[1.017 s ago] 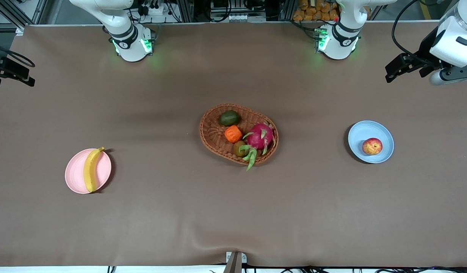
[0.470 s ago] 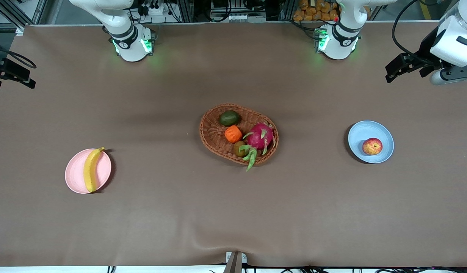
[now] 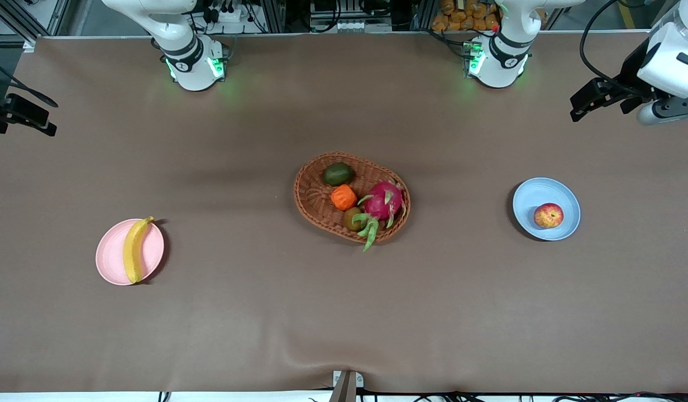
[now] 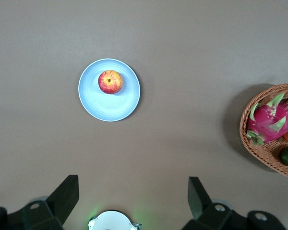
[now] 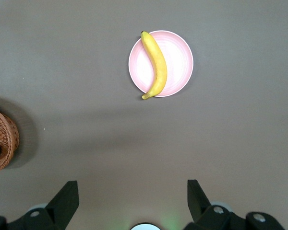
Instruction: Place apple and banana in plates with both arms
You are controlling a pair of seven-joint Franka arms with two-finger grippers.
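Observation:
The apple [image 3: 548, 215] lies in the light blue plate [image 3: 525, 206] toward the left arm's end of the table. The banana [image 3: 133, 249] lies across the pale pink plate [image 3: 154, 252] toward the right arm's end. My left gripper [image 3: 577, 109] is open and empty, held high over the table's end past the blue plate. My right gripper [image 3: 49, 118] is open and empty, high over the table's other end. The left wrist view shows the apple [image 4: 110, 81] on the blue plate [image 4: 110, 105] well below the left gripper [image 4: 133, 196]. The right wrist view shows the banana [image 5: 155, 64] on the pink plate [image 5: 180, 62] below the right gripper [image 5: 133, 199].
An oval wicker basket [image 3: 313, 192] stands at the table's middle, between the two plates. It holds a pink dragon fruit [image 3: 383, 202], an orange fruit [image 3: 343, 197], a green fruit [image 3: 338, 174] and a brown one. A brown cloth covers the table.
My right gripper has shifted slightly lower in the front view. The fruit, plates and basket have not moved.

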